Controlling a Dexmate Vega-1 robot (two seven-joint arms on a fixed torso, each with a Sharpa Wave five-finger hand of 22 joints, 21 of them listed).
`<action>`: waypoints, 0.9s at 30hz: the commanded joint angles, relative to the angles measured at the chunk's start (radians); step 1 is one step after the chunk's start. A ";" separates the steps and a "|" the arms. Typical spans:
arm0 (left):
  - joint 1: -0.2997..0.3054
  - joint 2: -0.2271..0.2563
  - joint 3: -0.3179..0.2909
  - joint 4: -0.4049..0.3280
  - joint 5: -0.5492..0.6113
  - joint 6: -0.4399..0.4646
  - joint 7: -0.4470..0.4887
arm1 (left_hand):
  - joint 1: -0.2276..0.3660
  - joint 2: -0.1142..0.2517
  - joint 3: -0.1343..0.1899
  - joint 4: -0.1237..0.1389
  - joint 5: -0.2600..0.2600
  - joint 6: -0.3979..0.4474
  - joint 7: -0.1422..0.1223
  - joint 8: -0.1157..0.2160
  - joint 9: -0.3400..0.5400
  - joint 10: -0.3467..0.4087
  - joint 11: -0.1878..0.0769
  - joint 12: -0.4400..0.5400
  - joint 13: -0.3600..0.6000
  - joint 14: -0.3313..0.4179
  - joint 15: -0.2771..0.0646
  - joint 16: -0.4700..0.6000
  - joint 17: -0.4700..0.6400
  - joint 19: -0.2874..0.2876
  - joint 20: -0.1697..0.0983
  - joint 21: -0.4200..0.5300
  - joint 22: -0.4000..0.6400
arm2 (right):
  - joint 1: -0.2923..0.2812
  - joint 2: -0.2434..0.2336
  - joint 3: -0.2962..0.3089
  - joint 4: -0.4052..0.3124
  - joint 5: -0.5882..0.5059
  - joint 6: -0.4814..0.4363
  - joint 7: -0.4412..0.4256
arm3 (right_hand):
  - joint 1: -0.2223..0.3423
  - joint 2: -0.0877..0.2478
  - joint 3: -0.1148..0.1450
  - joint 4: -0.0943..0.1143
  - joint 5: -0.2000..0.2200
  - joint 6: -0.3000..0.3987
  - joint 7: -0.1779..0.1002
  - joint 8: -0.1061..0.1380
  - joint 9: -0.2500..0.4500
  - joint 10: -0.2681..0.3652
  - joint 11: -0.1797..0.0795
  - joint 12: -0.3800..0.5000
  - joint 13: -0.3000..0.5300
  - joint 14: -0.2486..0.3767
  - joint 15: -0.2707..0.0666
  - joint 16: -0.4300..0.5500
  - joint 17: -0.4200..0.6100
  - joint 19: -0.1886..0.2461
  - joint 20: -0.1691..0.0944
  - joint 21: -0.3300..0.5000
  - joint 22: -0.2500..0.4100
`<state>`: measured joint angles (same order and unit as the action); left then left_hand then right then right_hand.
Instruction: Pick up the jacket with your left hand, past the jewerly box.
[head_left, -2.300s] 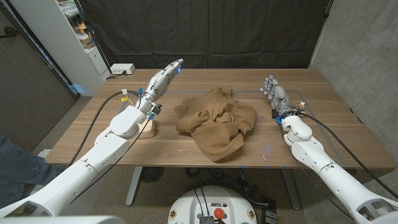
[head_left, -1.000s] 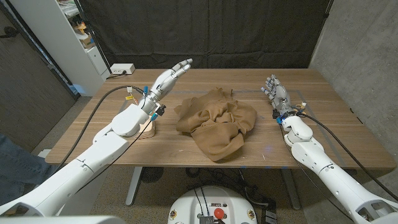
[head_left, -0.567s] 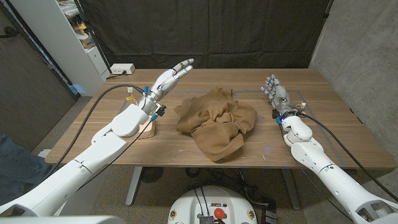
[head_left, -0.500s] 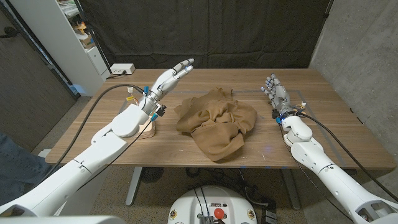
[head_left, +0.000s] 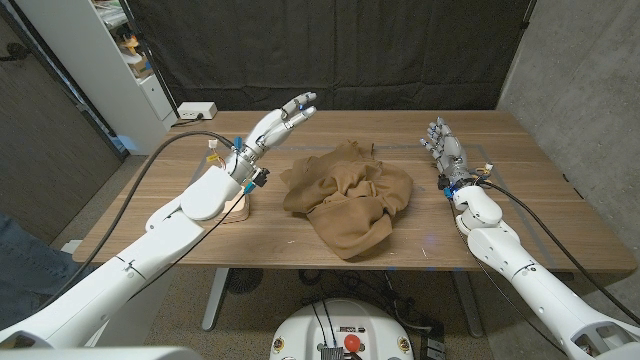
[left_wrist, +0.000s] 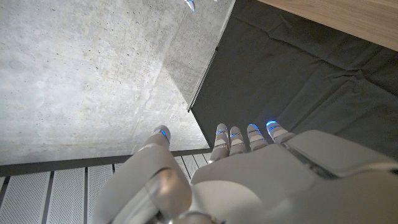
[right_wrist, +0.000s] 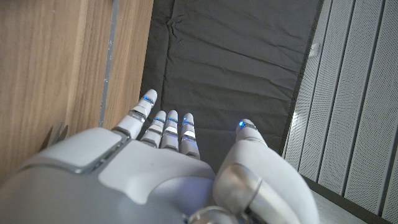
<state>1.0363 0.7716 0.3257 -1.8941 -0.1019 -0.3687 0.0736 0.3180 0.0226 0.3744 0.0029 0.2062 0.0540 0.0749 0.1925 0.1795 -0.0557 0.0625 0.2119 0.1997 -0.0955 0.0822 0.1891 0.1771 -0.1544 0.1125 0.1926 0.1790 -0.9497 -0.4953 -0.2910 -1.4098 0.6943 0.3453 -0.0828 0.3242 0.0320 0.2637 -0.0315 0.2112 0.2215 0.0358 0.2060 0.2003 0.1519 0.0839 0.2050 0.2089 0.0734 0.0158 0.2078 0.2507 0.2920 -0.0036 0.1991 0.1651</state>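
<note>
A crumpled brown jacket (head_left: 347, 198) lies in a heap at the middle of the wooden table (head_left: 540, 215). My left hand (head_left: 277, 124) is raised above the table to the jacket's far left, fingers stretched out and apart, holding nothing. Its forearm passes over a small pale jewelry box (head_left: 238, 207), mostly hidden under the arm. In the left wrist view my left hand (left_wrist: 236, 162) reaches toward the dark curtain. My right hand (head_left: 441, 147) is held above the table to the right of the jacket, fingers straight and empty, as the right wrist view's hand (right_wrist: 168, 155) also shows.
A black curtain (head_left: 330, 50) hangs behind the table. A white power strip (head_left: 197, 112) lies at the far left corner, with a white shelf unit (head_left: 120, 60) beyond it. A person's leg in jeans (head_left: 25, 265) shows at the picture's left edge.
My left hand has swung to the right and slightly farther from me, toward the far side of the jacket. The right hand and the jacket have stayed still.
</note>
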 joint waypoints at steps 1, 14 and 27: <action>0.000 0.005 0.002 -0.024 0.058 0.015 0.015 | 0.012 0.004 0.003 -0.007 -0.005 0.009 0.004 0.006 0.001 0.004 0.001 0.005 0.002 0.005 0.003 0.002 0.002 0.002 0.000 0.006 0.002 | 0.001 0.001 0.002 0.001 0.002 0.000 0.000 | 0.001 0.000 0.000 -0.002 0.002 0.004 -0.006 0.000 -0.001 0.003 0.000 0.000 0.003 0.006 -0.003 -0.001 0.003 -0.005 -0.002 -0.004 0.006; 0.002 0.002 -0.001 -0.040 0.121 0.014 0.043 | 0.020 0.007 0.006 -0.016 -0.007 0.023 0.001 0.008 0.001 0.017 0.009 0.009 0.001 0.018 0.006 0.005 0.002 0.013 0.000 0.010 0.001 | -0.013 0.010 0.011 -0.003 0.012 0.012 -0.011 | 0.001 0.001 -0.001 -0.003 0.002 0.005 -0.006 0.000 -0.001 0.004 0.000 0.000 0.001 0.009 -0.003 0.000 0.000 -0.004 0.000 -0.005 0.006; 0.005 0.003 0.006 -0.069 0.211 0.037 0.066 | 0.026 0.010 0.008 -0.022 -0.007 0.032 0.000 0.009 0.001 0.022 0.011 0.011 0.000 0.025 0.007 0.006 0.002 0.021 -0.003 0.012 0.001 | -0.012 0.013 0.015 0.005 0.016 0.020 -0.008 | -0.001 0.002 -0.002 -0.003 0.003 0.006 -0.006 -0.001 -0.002 0.000 -0.002 -0.002 0.000 0.006 -0.002 -0.001 -0.002 -0.006 0.001 -0.006 0.006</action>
<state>1.0392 0.7739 0.3272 -1.9426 -0.0049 -0.3541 0.1065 0.3311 0.0358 0.3792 -0.0115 0.1991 0.0789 0.0713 0.1963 0.1792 -0.0396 0.0714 0.2186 0.1999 -0.0800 0.0867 0.1891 0.1771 -0.1374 0.1112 0.2003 0.1767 -0.9575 -0.4878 -0.2826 -1.4098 0.7070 0.3593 -0.0916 0.3242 0.0320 0.2637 -0.0315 0.2113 0.2215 0.0358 0.2060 0.1952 0.1518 0.0839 0.2050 0.2090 0.0733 0.0159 0.2079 0.2460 0.2920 -0.0036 0.1991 0.1651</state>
